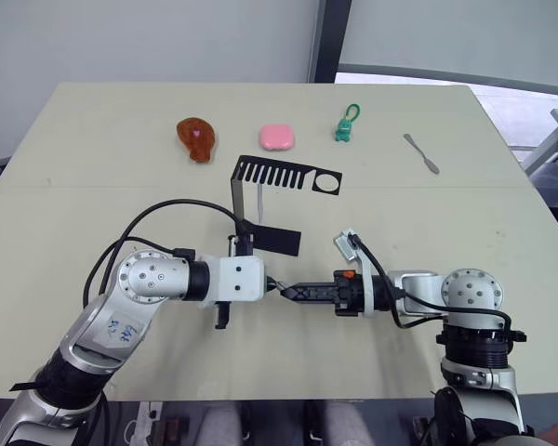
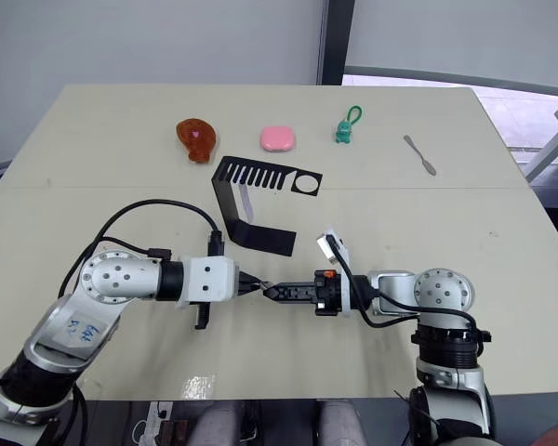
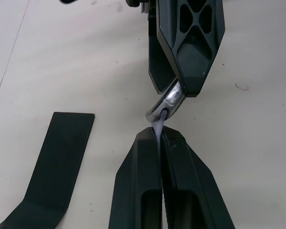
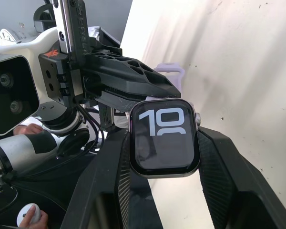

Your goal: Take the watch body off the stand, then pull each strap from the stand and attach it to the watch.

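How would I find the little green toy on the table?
Look along the far side of the table, behind the black stand. In that row, between the pink soap-like thing and the grey metal tool, sits the green toy, alone in having a loop on top.

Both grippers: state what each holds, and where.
Right gripper clamps the watch body by its side edges; left gripper pinches a strap at its end.
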